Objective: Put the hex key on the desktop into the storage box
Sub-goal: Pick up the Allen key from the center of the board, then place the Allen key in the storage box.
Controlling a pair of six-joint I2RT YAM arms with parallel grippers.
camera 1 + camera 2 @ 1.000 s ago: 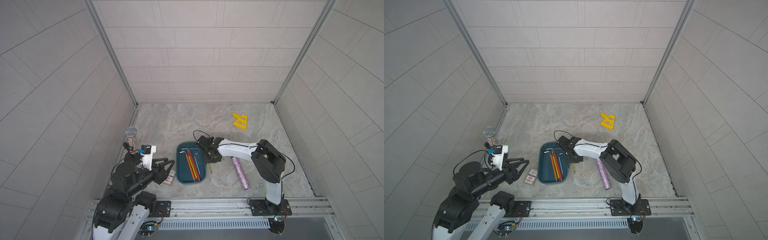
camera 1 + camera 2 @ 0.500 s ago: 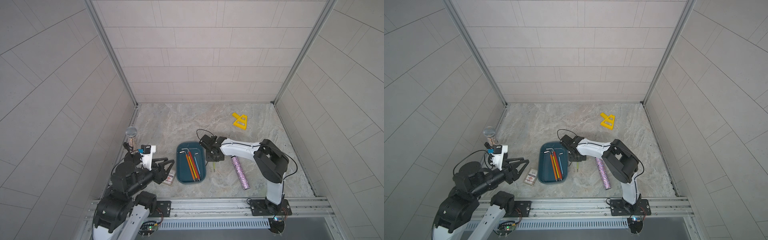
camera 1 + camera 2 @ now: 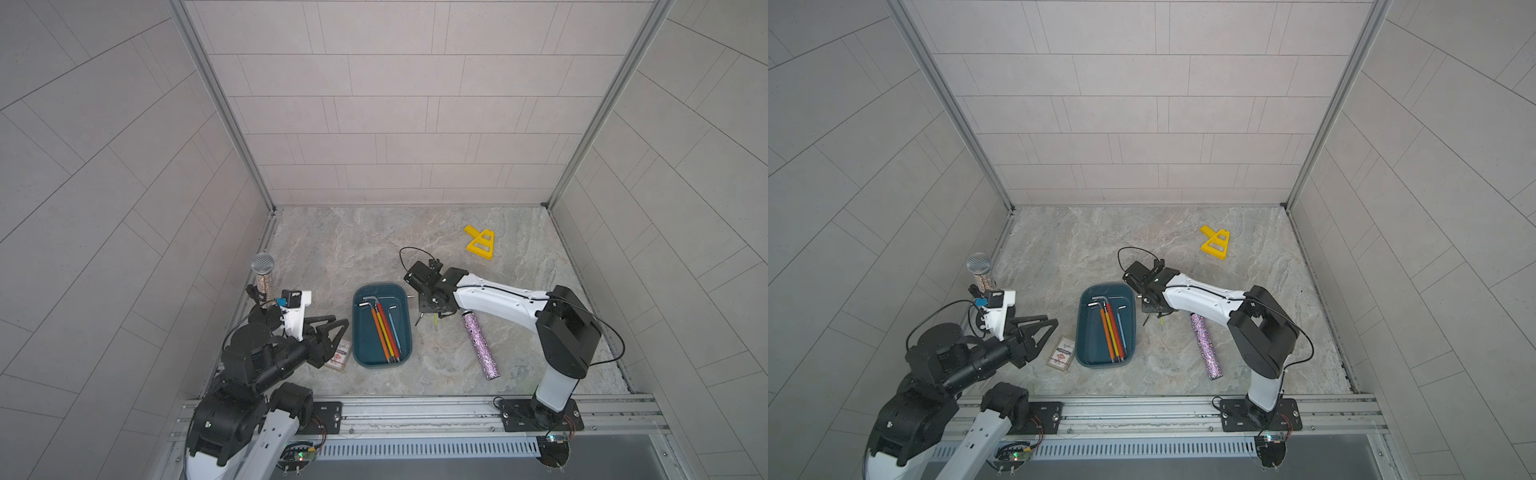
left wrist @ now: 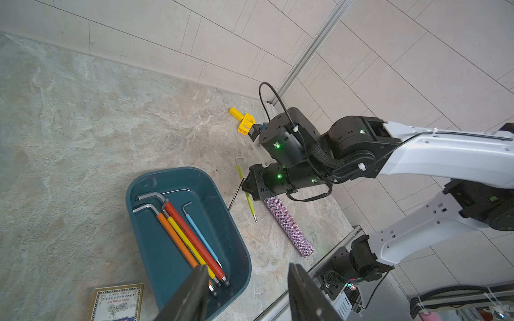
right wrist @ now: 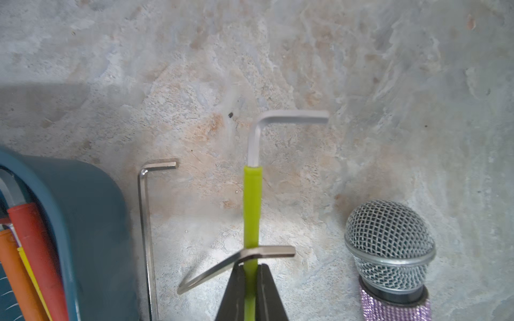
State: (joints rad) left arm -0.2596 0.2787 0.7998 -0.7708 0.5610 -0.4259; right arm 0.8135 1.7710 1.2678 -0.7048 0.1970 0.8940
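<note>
Green-sleeved hex key is outside the storage box, just beside it over the counter, clamped between the right jaws; left jaws stand apart, empty, near the box's other side.

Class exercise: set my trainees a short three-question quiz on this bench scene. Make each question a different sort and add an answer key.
1. True or false: the right gripper is shut on the green-sleeved hex key.
2. How many colour-sleeved hex keys lie in the storage box? A two, B four, C six.
3. Short answer: is the left gripper open or shut, and does it hold anything?
Key: 1 true; 2 B; 3 open, holding nothing.
</note>
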